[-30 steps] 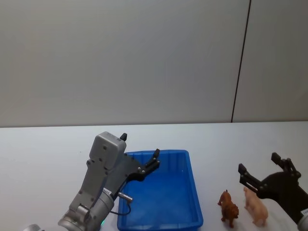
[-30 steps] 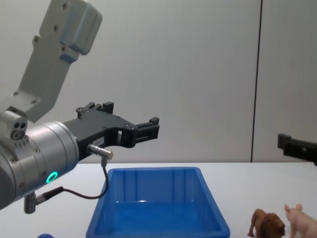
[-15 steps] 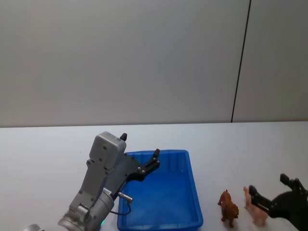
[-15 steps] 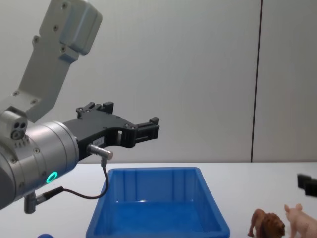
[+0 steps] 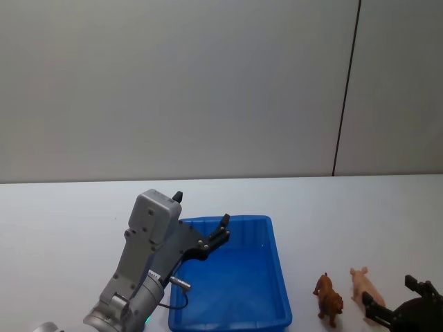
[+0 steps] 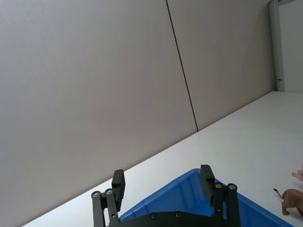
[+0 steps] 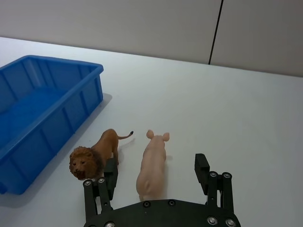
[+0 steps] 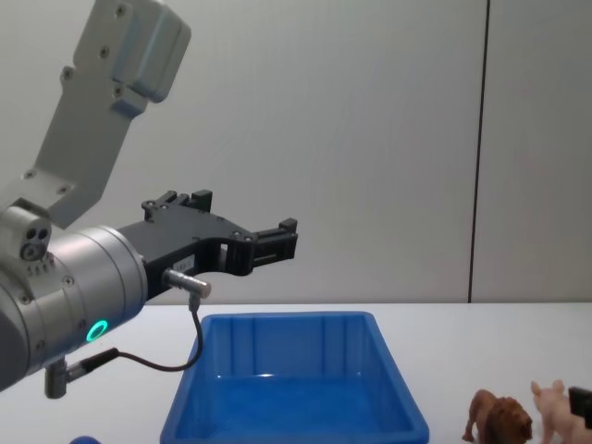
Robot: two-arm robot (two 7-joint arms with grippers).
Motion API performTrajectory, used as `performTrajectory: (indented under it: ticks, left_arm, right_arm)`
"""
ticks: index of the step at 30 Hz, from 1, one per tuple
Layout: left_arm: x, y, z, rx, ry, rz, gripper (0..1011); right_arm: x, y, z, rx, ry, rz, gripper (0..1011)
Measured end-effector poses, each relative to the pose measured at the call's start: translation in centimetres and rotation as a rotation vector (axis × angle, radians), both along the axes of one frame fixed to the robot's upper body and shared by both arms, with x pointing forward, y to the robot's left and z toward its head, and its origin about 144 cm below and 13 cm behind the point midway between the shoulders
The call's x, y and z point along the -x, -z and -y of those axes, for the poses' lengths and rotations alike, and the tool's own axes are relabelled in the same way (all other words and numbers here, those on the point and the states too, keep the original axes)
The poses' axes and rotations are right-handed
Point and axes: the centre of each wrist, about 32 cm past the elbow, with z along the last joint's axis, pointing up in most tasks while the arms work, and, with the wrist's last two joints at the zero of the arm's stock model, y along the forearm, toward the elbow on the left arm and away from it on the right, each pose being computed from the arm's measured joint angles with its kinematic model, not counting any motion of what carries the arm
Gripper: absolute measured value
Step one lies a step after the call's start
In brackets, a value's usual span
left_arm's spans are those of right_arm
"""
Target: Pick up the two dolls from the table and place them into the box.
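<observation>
Behind everything you have a plain grey wall (image 5: 173, 90), flat and unmarked, spanning the head view. A thin dark seam (image 5: 346, 90) runs down it right of centre, splitting it into a wide left panel and a narrower right one; the same line shows in the chest view and both wrist views. In the left wrist view a pale vertical strip (image 6: 273, 42) stands at the wall's far end, with a small dark fitting (image 6: 278, 79) near its foot. At the chest view's bottom edge, far left, a small rounded blue shape (image 8: 83, 439) pokes in; you cannot tell what it is.
</observation>
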Motion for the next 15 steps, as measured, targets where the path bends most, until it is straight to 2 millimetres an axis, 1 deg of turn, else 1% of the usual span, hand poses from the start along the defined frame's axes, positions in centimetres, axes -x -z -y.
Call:
performTrajectory:
  ticks: [15]
  left_arm:
    - [0.0, 0.0, 0.0, 0.000, 0.000, 0.000, 1002]
  right_arm:
    - [-1.0, 1.4, -0.5, -0.012, -0.005, -0.053, 1001]
